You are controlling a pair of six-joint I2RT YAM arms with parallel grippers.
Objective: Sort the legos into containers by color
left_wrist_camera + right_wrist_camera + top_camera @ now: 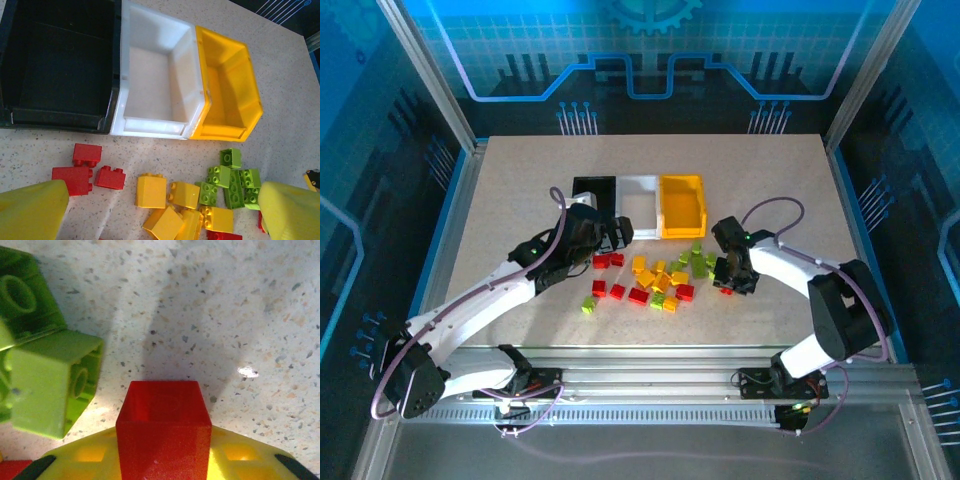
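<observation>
Three containers stand side by side at mid-table: black (592, 181), white (640, 180) and yellow (682, 182). In the left wrist view all three are empty: black (55, 120), white (150, 127), yellow (220, 132). In front of them lie loose legos (655, 280): red (87, 155), yellow (151, 190) and green (230, 180). My left gripper (612, 236) hangs open above the pile (162, 212), holding nothing. At the pile's right end, my right gripper (730, 281) is low on the table, shut on a red lego (162, 410) between its yellow fingers (240, 455).
Two green legos (50, 385) lie just left of the held red one. Bare speckled tabletop (780, 190) stretches right of the yellow bin and behind the bins. A metal rail (650, 380) runs along the near edge by the arm bases.
</observation>
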